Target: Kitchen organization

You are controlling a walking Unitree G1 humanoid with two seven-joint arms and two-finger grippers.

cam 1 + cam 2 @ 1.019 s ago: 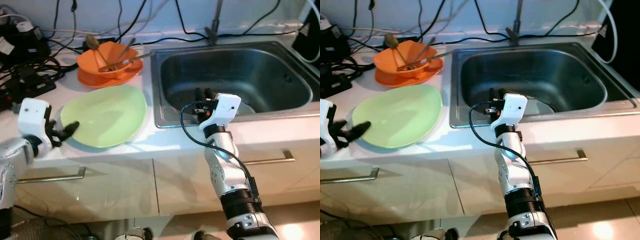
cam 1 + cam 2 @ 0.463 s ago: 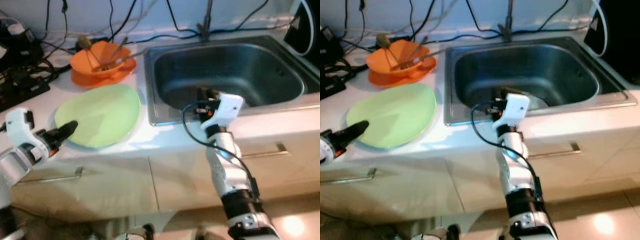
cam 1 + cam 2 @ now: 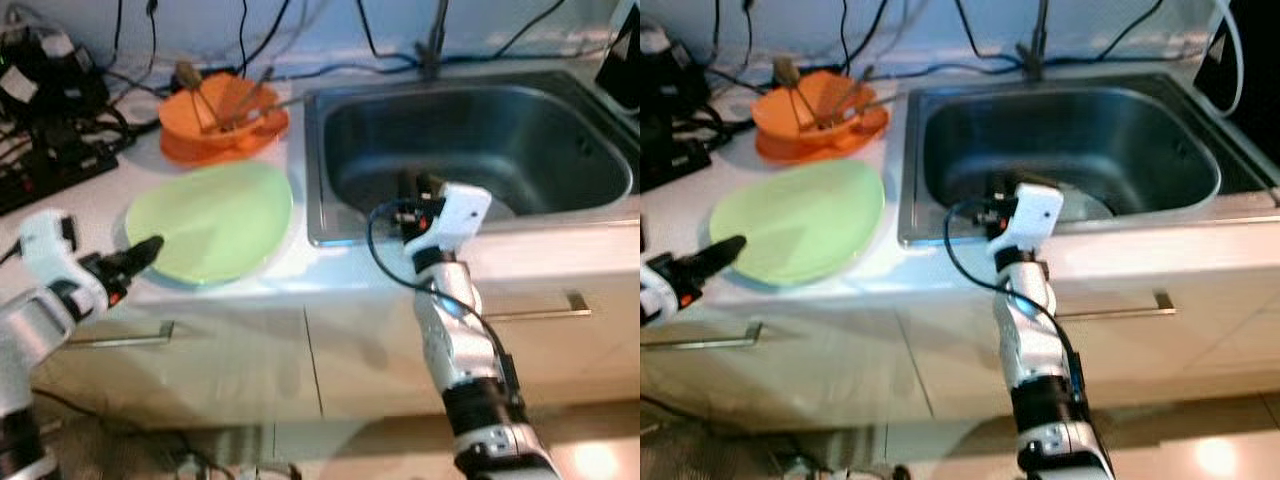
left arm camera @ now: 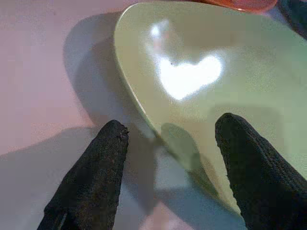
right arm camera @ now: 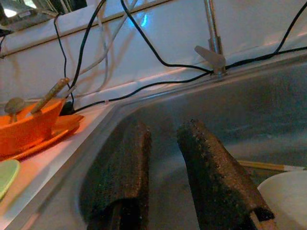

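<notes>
arms: 2, silver | wrists: white housings | fingers: black, textured | cable: black loop

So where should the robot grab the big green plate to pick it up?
Probably by the near rim of the green plate, where the left gripper already sits with open fingers either side of the edge. The plate lies flat on the counter, so a thin edge is the only part to pinch, coming in low from the front-left.
</notes>
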